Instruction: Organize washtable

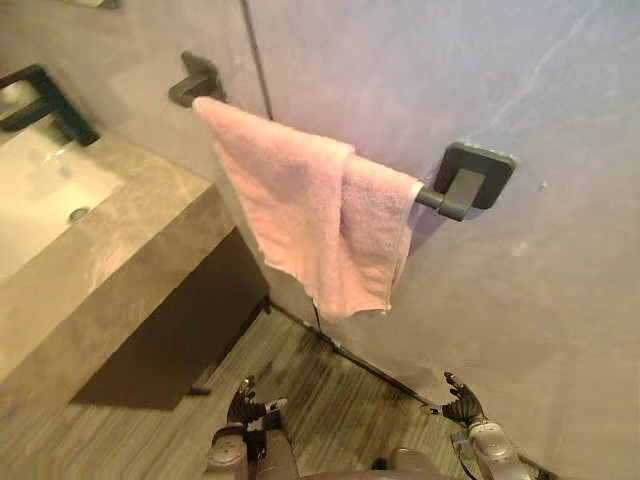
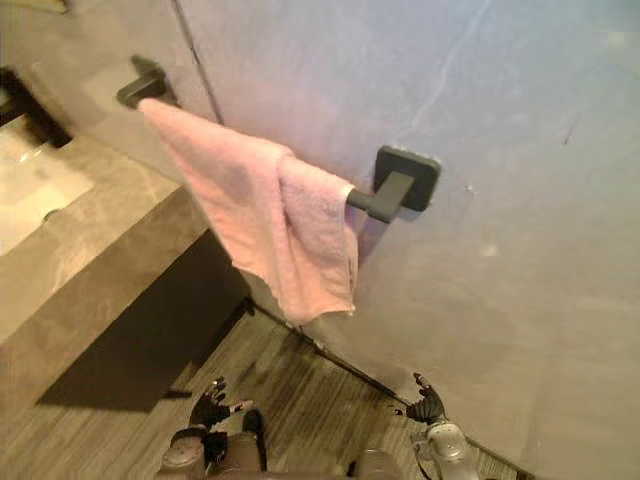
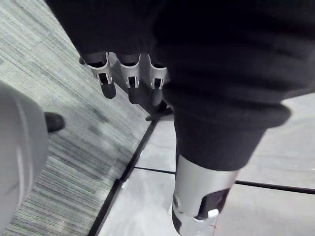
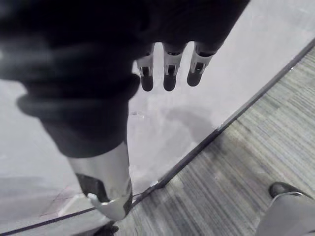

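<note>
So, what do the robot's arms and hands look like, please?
The left robot hand and the right robot hand look alike: silver fingers with dark tips, a silver thumb, a dark ribbed cover over back and wrist. The arms are silver-grey.

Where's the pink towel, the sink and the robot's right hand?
pink towel (image 1: 300,215), left eye view, middle of the hanging cloth.
sink (image 1: 40,195), left eye view, bare white basin.
right hand (image 1: 463,404), left eye view, its palm.

lt: soft, even | glare: basin (image 1: 35,195) blown out | shdw: dark under counter (image 1: 135,245)
</note>
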### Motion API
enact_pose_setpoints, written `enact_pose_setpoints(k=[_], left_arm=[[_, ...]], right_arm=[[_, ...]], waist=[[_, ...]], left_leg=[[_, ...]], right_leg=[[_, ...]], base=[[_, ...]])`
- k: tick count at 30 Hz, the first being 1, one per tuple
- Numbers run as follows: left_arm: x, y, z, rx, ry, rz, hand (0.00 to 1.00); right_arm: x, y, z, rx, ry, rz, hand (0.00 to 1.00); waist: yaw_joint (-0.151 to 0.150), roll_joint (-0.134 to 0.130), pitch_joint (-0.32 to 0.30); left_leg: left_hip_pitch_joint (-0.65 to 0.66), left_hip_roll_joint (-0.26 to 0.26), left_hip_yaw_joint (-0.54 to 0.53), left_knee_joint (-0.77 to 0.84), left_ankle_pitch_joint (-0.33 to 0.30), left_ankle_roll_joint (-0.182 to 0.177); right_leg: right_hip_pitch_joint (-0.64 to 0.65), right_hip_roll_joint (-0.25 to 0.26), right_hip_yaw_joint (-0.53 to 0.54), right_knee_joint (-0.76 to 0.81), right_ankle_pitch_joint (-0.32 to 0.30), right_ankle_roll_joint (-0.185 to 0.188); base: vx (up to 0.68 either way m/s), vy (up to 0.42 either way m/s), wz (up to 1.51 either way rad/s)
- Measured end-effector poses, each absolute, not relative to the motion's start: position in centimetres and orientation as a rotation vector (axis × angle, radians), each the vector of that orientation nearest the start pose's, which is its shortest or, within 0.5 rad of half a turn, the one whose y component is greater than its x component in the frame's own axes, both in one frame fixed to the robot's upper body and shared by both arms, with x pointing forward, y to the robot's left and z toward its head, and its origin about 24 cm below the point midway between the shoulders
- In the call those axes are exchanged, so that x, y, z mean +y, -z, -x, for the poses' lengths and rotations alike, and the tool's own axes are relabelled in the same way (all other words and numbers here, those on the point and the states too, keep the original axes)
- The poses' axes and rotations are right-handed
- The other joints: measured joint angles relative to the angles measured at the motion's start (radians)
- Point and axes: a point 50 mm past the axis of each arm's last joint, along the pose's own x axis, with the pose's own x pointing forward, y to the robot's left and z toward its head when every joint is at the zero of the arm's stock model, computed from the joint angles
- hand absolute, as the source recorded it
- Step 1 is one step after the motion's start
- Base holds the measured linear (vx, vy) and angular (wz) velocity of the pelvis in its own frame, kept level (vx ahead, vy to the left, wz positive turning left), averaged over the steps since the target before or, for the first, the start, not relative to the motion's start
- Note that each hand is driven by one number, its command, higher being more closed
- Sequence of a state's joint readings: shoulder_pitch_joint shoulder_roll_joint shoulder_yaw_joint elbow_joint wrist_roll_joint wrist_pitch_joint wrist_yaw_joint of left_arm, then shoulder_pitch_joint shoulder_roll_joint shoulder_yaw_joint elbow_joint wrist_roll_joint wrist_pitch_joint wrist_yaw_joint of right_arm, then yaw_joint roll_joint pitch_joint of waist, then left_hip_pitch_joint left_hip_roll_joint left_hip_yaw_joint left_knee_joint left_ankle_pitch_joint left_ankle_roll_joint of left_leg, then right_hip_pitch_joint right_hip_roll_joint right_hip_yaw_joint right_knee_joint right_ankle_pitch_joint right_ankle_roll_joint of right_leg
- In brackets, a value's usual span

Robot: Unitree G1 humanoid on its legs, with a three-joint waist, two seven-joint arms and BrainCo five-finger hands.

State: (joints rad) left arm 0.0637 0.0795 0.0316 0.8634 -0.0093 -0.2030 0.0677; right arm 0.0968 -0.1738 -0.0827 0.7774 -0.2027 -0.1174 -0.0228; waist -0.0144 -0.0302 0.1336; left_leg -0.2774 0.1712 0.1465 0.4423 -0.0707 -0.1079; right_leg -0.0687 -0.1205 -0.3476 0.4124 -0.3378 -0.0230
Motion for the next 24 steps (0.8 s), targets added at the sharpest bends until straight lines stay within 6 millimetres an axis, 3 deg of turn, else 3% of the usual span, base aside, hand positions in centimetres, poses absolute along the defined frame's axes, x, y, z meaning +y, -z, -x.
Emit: enact_pose_setpoints(k=[2,4,6,7,8,9,10,11,12,13,15,18,20,24], left_arm=[[18.8,12.3,-16.1,0.694,-0.124,-0.092,0.00],[18.5,12.1,-16.6,0.681,-0.102,-0.102,0.00],[18.4,11.2,-18.0,0.631,-0.081,-0.117,0.00],[17.7,10.9,-18.7,0.607,-0.056,-0.117,0.00],[18.1,10.6,-19.3,0.598,-0.059,-0.130,0.00],[18.9,10.5,-19.4,0.597,-0.065,-0.153,0.00],[18.7,10.8,-19.4,0.613,-0.059,-0.153,0.00],[18.8,10.8,-19.3,0.616,-0.060,-0.155,0.00],[18.9,11.1,-18.7,0.635,-0.065,-0.154,0.00],[19.0,11.4,-18.2,0.651,-0.069,-0.155,0.00],[19.4,12.1,-17.0,0.698,-0.077,-0.160,0.00],[20.3,12.5,-16.1,0.728,-0.084,-0.190,0.00],[20.8,12.9,-15.3,0.761,-0.092,-0.205,0.00],[20.8,13.4,-13.8,0.800,-0.094,-0.201,0.00]], right_arm=[[-22.9,12.1,-14.0,0.779,0.110,0.305,0.00],[-23.2,12.2,-13.4,0.796,0.131,0.291,0.00],[-23.3,12.2,-13.4,0.799,0.154,0.274,0.00],[-23.5,12.2,-13.7,0.795,0.167,0.273,0.00],[-23.2,11.9,-14.9,0.767,0.178,0.260,0.00],[-23.1,11.8,-15.1,0.757,0.185,0.248,0.00],[-23.0,11.6,-15.9,0.739,0.203,0.234,0.00],[-23.1,11.2,-16.7,0.716,0.222,0.229,0.00],[-22.8,11.2,-16.9,0.711,0.211,0.226,0.00],[-22.4,11.3,-17.0,0.710,0.201,0.225,0.00],[-21.8,11.3,-17.2,0.713,0.166,0.235,0.00],[-21.6,11.8,-16.2,0.742,0.167,0.227,0.00],[-21.8,12.2,-15.4,0.765,0.172,0.227,0.00],[-21.8,12.7,-14.1,0.800,0.174,0.224,0.00]], waist=[[-0.022,0.004,0.000],[-0.035,0.020,-0.006],[-0.037,0.028,-0.002],[-0.045,0.053,0.007],[-0.063,0.039,0.006],[-0.066,0.025,0.012],[-0.061,0.053,0.030],[-0.058,0.051,0.042],[-0.056,0.055,0.045],[-0.053,0.057,0.046],[-0.058,0.069,0.058],[-0.060,0.047,0.081],[-0.059,0.037,0.086],[-0.057,0.029,0.091]], left_leg=[[0.083,0.004,0.166,0.107,-0.121,0.041],[0.124,0.014,0.239,0.082,-0.164,0.056],[0.114,-0.009,0.235,-0.046,-0.123,0.081],[0.133,-0.025,0.191,-0.160,-0.058,0.086],[0.151,-0.055,0.163,-0.276,0.009,0.066],[0.160,-0.065,0.193,-0.249,-0.011,0.038],[0.189,-0.045,0.194,-0.299,-0.032,0.043],[0.217,-0.056,0.212,-0.371,0.036,0.023],[0.240,-0.070,0.209,-0.424,0.069,0.045],[0.249,-0.076,0.206,-0.454,0.084,0.048],[0.250,-0.080,0.163,-0.511,0.113,0.060],[0.242,-0.093,0.097,-0.545,0.135,0.052],[0.222,-0.104,0.040,-0.546,0.165,0.048],[0.217,-0.109,0.002,-0.538,0.169,0.049]], right_leg=[[0.053,0.001,-0.137,-0.039,0.007,-0.012],[0.073,0.002,-0.223,-0.044,0.008,-0.013],[0.054,0.009,-0.301,-0.004,0.033,-0.054],[-0.011,0.008,-0.298,0.046,0.034,-0.075],[-0.012,0.044,-0.261,-0.221,0.108,-0.035],[0.010,0.033,-0.271,-0.316,0.270,-0.021],[0.028,0.052,-0.310,-0.325,0.299,-0.050],[0.027,0.040,-0.307,-0.322,0.308,-0.049],[0.025,0.036,-0.303,-0.309,0.304,-0.043],[0.019,0.033,-0.288,-0.294,0.304,-0.043],[-0.020,0.049,-0.072,-0.241,0.316,-0.024],[-0.028,0.066,0.158,-0.236,0.306,0.011],[-0.027,0.062,0.199,-0.223,0.251,0.053],[-0.020,0.049,0.135,-0.214,0.223,0.063]], base=[[-0.11,-0.138,1.54],[-0.07,-0.040,1.57],[-0.09,0.002,1.70],[-0.14,-0.023,1.69],[-0.13,-0.039,1.56],[-0.09,-0.044,1.35],[-0.07,0.035,0.81],[-0.10,0.081,0.55],[-0.14,0.107,0.25],[-0.18,0.090,0.13],[-0.18,0.074,0.34],[-0.10,0.083,0.63],[-0.06,0.046,0.82],[-0.04,-0.018,0.55]])
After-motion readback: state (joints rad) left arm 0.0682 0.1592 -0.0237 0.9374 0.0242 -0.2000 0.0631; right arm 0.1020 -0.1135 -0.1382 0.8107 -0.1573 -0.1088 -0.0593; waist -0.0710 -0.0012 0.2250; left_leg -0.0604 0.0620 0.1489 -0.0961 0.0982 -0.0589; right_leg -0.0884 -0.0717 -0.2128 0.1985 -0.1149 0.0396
